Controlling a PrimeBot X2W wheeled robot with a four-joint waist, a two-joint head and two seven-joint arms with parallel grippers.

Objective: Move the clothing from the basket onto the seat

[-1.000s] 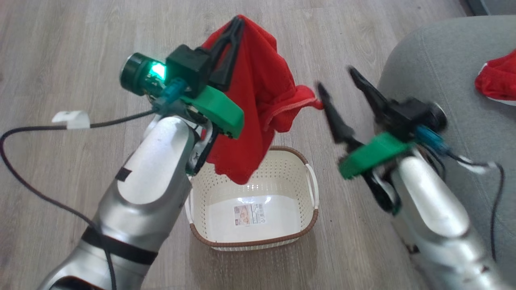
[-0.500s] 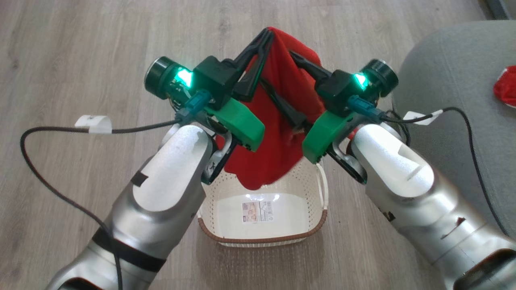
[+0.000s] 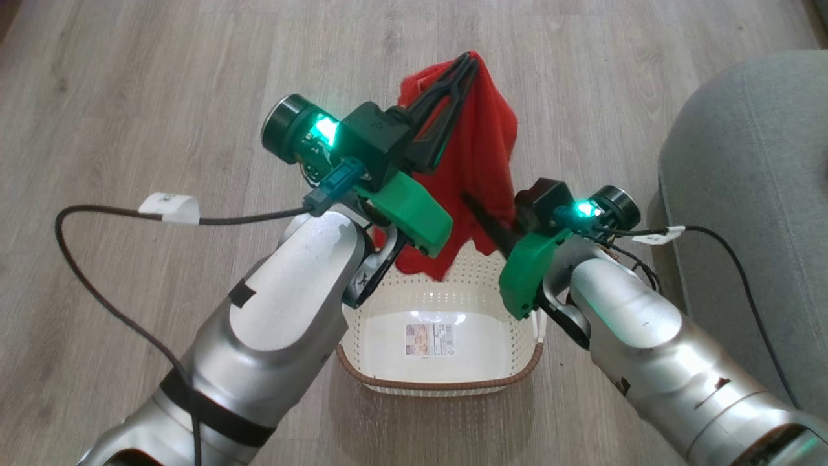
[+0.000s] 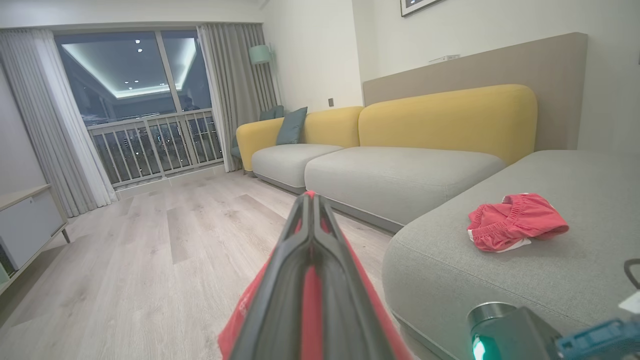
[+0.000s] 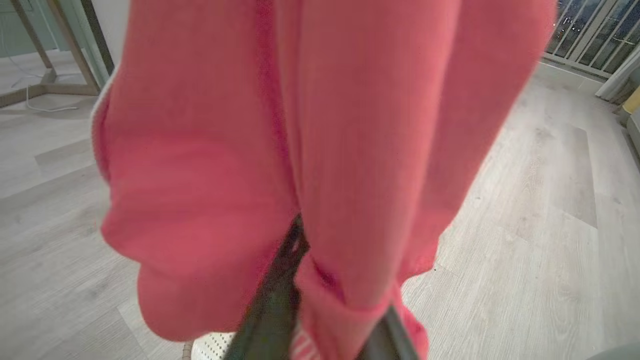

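Head view: basket (image 3: 446,386) on the floor (image 3: 162,97), just left of the seat's near edge, bare inside but for its label (image 3: 427,340).

Right fingers (image 3: 479,213) poke into the low part of the red garment (image 3: 482,149). In the right wrist view they stand part open around a fold; can't tell if they're gripping it.

Left fingers (image 3: 467,61) are pinched tight on the garment's top, holding it high over the basket's far rim.

Seat (image 3: 744,162) is off to the right, with a second garment (image 4: 515,222) lying on it.

Risks:
- Right fingers pull with a loose bite, so the fold slips out.
- Arms part too hard and the cloth tears out of the left pinch, dropping to the floor or back in the basket.
- Hem hangs near the far rim and could snag and drag the light basket.
- Right arm sits between garment and seat, so the swing over could wrap the cloth on it.
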